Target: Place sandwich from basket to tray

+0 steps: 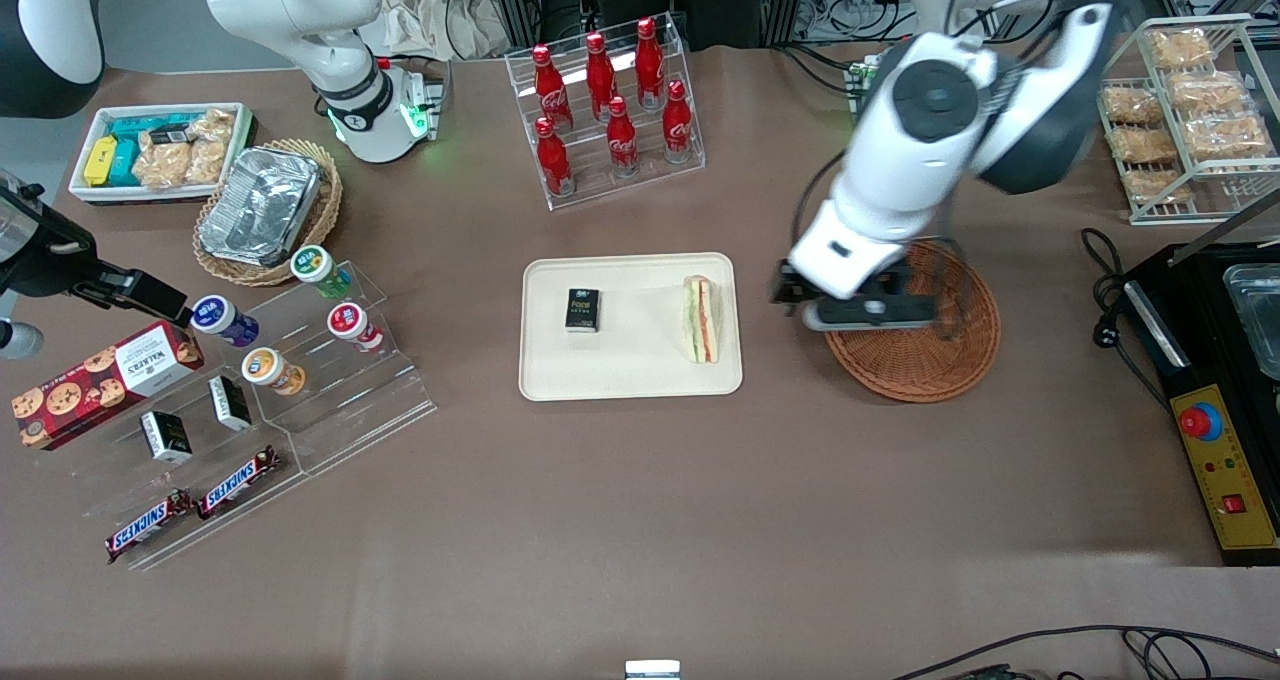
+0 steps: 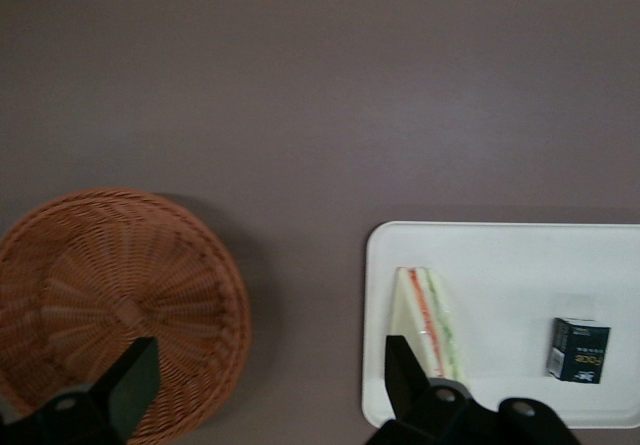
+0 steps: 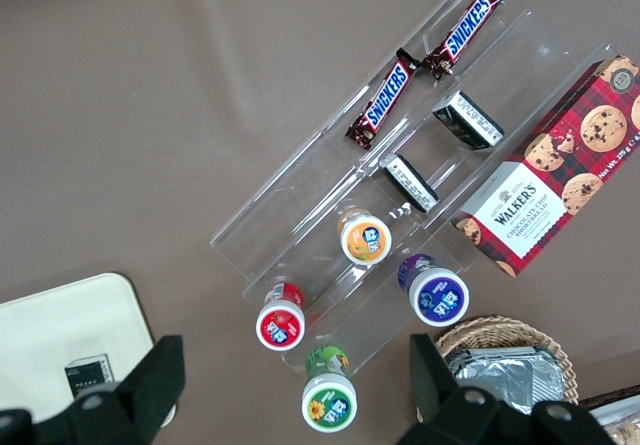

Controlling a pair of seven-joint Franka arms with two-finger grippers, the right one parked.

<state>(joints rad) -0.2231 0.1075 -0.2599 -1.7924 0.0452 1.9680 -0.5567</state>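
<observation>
The sandwich lies on the tray, standing on its long edge near the tray's end toward the working arm, filling stripes facing up. A small black box sits on the same tray, well apart from it toward the parked arm's end.

The pincer hangs over the basket's rim, on the side nearest the tray. In the front view the white wrist housing covers most of it, so the fingers cannot be read there — the left wrist view settles it: two dark fingers spread wide with nothing between them, released. That view also shows the basket with only bare weave inside, and the sandwich standing on the tray's floor, clear of the rim.

Only the front view takes in the rest of the table — a rack of red cola bottles farther from the camera than the tray.
</observation>
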